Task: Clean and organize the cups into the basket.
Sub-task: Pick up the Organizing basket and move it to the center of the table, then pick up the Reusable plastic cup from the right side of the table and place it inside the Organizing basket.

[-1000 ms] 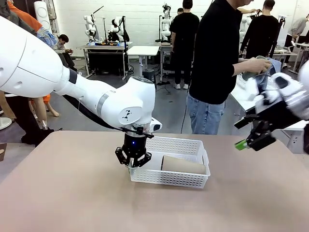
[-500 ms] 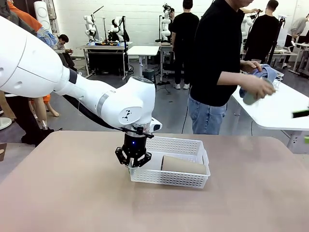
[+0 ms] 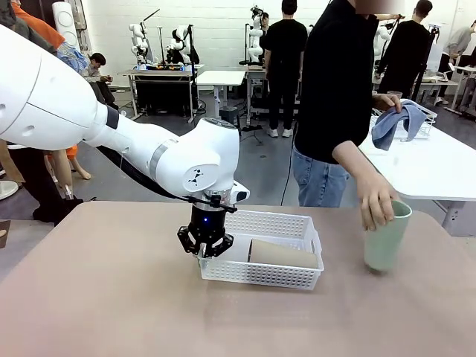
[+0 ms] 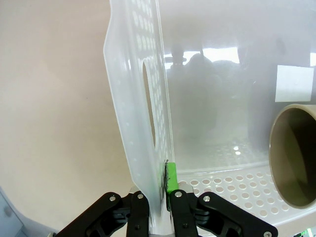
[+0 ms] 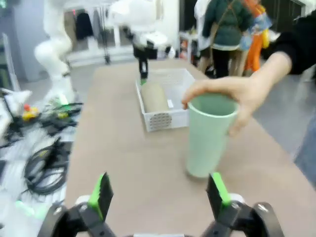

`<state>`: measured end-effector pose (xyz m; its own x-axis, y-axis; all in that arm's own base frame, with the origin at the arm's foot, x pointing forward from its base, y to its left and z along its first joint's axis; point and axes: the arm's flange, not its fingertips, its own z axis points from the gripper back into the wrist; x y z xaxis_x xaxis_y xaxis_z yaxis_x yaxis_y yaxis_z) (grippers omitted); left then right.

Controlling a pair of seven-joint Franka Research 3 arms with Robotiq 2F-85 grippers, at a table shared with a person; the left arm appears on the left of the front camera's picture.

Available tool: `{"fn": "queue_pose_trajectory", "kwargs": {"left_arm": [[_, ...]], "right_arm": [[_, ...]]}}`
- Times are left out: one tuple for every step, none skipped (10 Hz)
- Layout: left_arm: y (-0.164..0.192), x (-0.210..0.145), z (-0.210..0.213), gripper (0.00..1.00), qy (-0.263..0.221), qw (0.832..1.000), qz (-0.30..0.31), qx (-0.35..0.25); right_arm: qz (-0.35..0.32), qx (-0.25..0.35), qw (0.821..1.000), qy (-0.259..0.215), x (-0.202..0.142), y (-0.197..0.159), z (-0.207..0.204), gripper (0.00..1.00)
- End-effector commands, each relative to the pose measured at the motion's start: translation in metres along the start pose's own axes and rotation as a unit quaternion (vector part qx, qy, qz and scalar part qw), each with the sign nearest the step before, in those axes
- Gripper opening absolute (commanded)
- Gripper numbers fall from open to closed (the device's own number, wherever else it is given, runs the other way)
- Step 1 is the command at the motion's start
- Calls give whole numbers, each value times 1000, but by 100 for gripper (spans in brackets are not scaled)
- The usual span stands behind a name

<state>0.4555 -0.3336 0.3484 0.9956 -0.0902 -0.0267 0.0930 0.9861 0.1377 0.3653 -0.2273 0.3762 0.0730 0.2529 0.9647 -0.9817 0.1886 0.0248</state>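
Note:
The white basket point(image 3: 260, 274) sits mid-table with one tan cup point(image 3: 282, 254) lying on its side inside. My left gripper point(image 3: 206, 251) is shut on the basket's left end wall; in the left wrist view the gripper point(image 4: 159, 197) pinches the lattice wall point(image 4: 138, 89), and the tan cup's mouth point(image 4: 294, 153) shows at right. A mint green cup point(image 3: 387, 238) stands upright on the table at the right, with the person's hand point(image 3: 375, 204) on its rim. My right gripper point(image 5: 159, 195) is open, well back from that green cup point(image 5: 207, 136), which the hand point(image 5: 232, 94) still holds.
The person's other hand holds a blue cloth point(image 3: 398, 123) over a white side table point(image 3: 439, 171). Cables point(image 5: 39, 163) lie on the floor beyond the table's edge. The brown tabletop point(image 3: 111, 297) lies bare in front of and left of the basket.
The right arm drew back out of the front view to the right. The person turned from wiping and set the green cup down on the table. The left gripper has not moved.

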Motion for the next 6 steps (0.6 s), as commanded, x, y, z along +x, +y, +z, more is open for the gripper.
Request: {"fn": "queue_pose_trajectory", "kwargs": {"left_arm": [[-2, -3, -6, 0, 4, 1000, -5, 5], [-2, -3, -6, 0, 4, 1000, -5, 5], [-2, -3, -6, 0, 4, 1000, -5, 5], [-2, -3, -6, 0, 4, 1000, -5, 5], [-2, -3, -6, 0, 4, 1000, -5, 5], [-2, -3, -6, 0, 4, 1000, -5, 5]], "right_arm": [[37, 24, 999, 0, 27, -7, 13, 100], [0, 0, 1000, 0, 0, 0, 0, 100], [0, 0, 1000, 0, 0, 0, 0, 100], [0, 0, 1000, 0, 0, 0, 0, 100], [0, 0, 1000, 0, 0, 0, 0, 100], [0, 0, 1000, 0, 0, 0, 0, 100]]}}
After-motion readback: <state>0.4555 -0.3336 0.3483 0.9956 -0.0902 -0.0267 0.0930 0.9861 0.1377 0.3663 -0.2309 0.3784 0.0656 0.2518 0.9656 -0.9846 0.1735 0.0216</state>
